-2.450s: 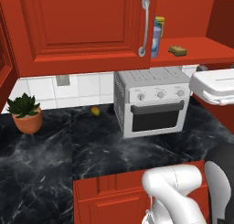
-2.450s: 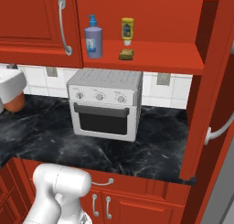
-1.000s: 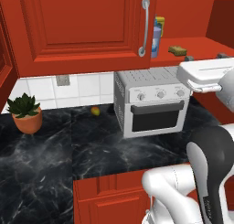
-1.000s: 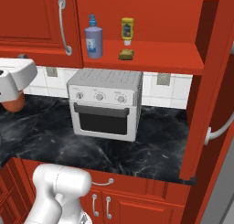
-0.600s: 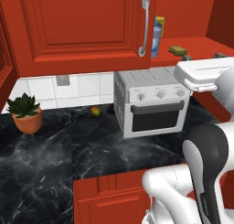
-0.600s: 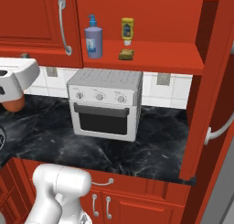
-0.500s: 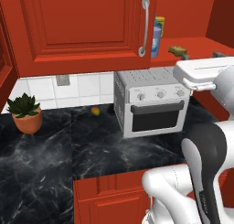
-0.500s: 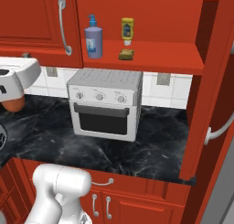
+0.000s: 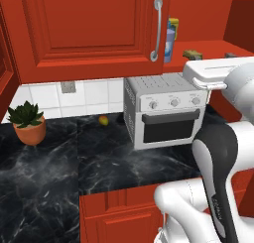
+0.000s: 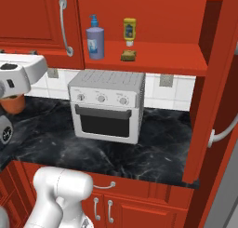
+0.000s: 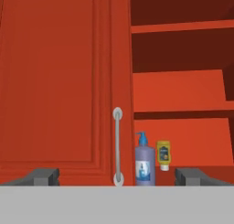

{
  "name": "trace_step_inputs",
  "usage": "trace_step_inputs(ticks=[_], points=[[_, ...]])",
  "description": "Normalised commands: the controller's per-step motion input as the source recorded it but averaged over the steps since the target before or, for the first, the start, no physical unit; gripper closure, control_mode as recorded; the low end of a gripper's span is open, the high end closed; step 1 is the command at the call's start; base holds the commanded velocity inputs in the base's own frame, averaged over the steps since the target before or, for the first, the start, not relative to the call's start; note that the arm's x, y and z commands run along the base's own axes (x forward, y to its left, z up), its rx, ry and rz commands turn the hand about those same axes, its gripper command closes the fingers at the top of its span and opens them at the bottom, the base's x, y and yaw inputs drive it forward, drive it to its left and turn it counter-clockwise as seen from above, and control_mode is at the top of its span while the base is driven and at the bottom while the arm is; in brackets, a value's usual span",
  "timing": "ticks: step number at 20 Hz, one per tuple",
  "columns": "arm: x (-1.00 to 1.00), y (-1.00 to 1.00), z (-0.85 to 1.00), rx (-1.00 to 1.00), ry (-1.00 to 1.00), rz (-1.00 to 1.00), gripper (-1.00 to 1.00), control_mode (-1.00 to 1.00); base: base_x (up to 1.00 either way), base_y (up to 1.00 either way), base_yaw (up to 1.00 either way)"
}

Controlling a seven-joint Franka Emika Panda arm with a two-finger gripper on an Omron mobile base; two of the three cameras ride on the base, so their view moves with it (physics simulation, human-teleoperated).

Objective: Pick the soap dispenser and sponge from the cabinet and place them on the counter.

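The cabinet (image 10: 139,17) stands open on its right side, and on its red shelf (image 10: 167,55) three things are kept. The soap dispenser (image 10: 95,38) stands upright near the shelf's left end, just beside the closed door with its curved silver handle (image 10: 65,27). A small yellow squeeze bottle (image 10: 129,32) stands further right and towards the back, and the sponge (image 10: 128,55) lies in front of that bottle, near the shelf's front edge. Nothing of the task is on the desk (image 10: 158,148) yet; a toaster oven (image 10: 107,106) sits there below the shelf.

The gripper (image 11: 116,177) faces the cabinet from well back, jaws spread wide and empty.

The dispenser looks rigid, smooth and probably slippery, top-heavy at the pump; a grip across the broad lower body seems safest. The sponge should be light and soft, yielding when squeezed, best taken across its short sides.
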Motion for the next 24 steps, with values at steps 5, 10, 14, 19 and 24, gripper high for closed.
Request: trace_step_inputs(ticks=[5,10,14,19,24], points=[[0.22,0.01,-0.01,0.00,0.00,0.00,-1.00,-1.00,0.00,0.00,0.00],[0.24,0.02,-0.06,0.00,0.02,0.00,-1.00,-1.00,0.00,0.00,0.00],[0.23,0.14,-0.08,0.00,0.02,0.00,-1.00,-1.00,0.00,0.00,0.00],[0.24,0.04,-0.01,0.00,0.01,0.00,-1.00,-1.00,0.00,0.00,0.00],[0.23,0.00,0.00,0.00,0.00,0.00,-1.00,-1.00,0.00,0.00,0.00]])
